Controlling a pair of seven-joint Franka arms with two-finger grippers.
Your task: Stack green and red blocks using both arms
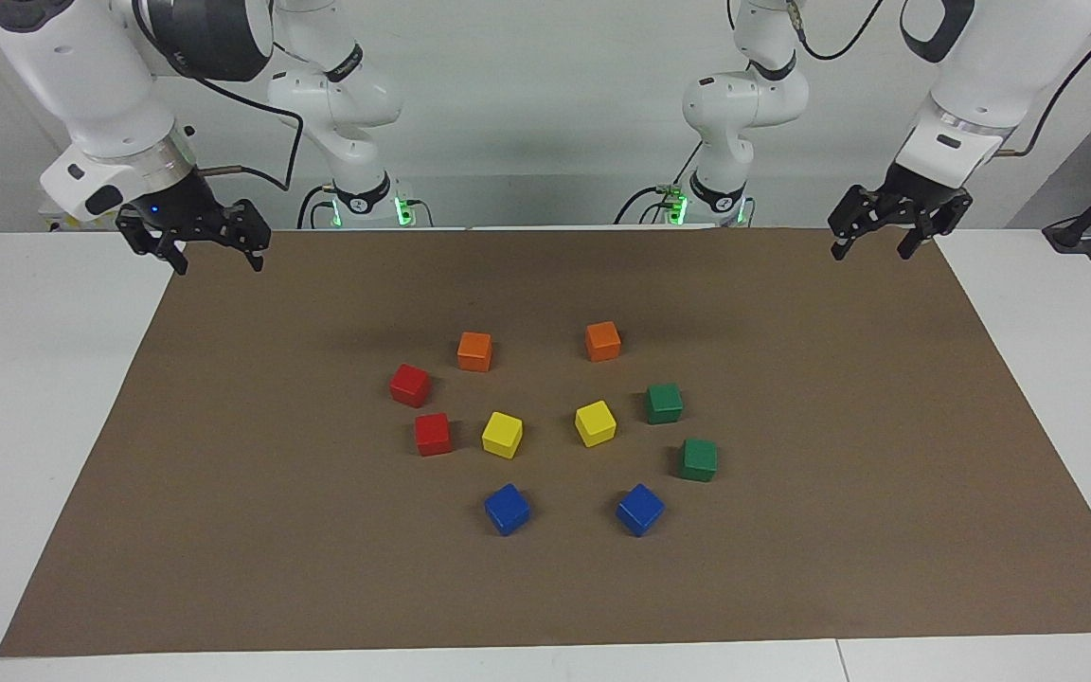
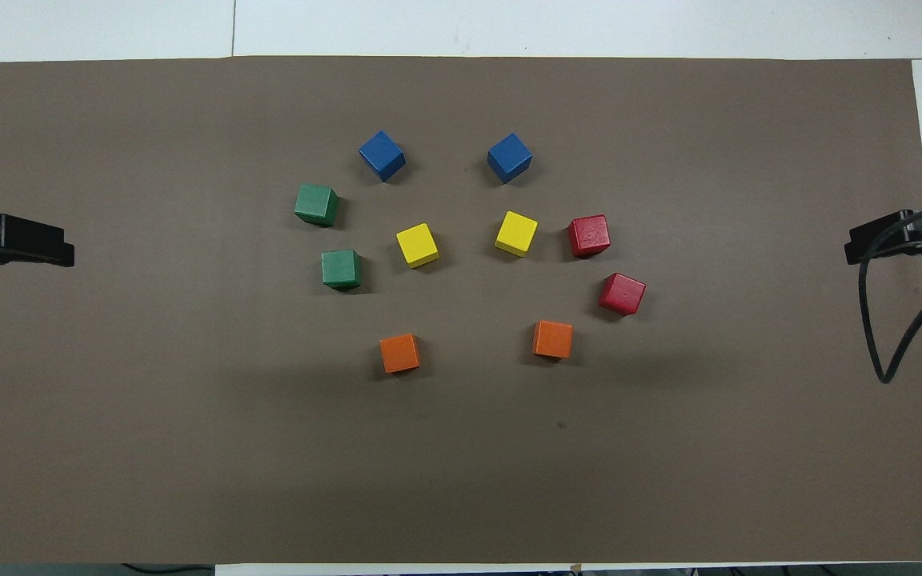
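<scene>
Task status: not started; nothing is stacked. The green blocks lie right of frame centre, the red blocks left of centre, each flat on the table. Left hand, upper right, and right hand, upper left: fingers apart, empty.

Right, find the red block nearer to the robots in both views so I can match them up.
Facing view: the nearer red block sits in the middle of the picture toward its left side, just below and left of an orange block.
Overhead view: the same red block sits right of centre, just above and right of that orange block.
Shared landmark: that orange block, on the right arm's side.
</scene>
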